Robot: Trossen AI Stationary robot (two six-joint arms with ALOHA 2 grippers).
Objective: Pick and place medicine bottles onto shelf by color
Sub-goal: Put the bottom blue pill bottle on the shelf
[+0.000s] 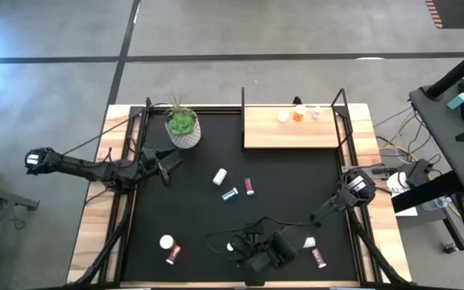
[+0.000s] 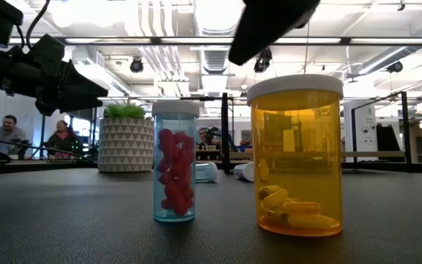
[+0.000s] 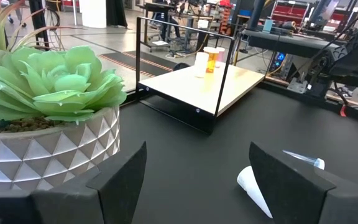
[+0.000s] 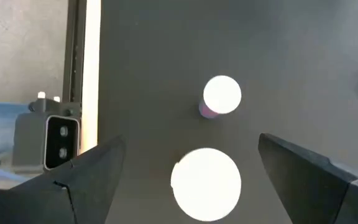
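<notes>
2 white-capped bottles (image 2: 295, 154) — orange, pink-filled

plant pot (image 3: 48, 149) cut off; shelf bottles (image 1: 299, 113) too small

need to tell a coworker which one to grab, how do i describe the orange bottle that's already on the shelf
Find the light-wood shelf with thin black posts at the far right of the black mat, right of the potted plant. Three small bottles stand in a row along its far edge. The orange bottle is the middle one, between a white bottle and a pale pink one; it alone is orange.
</notes>
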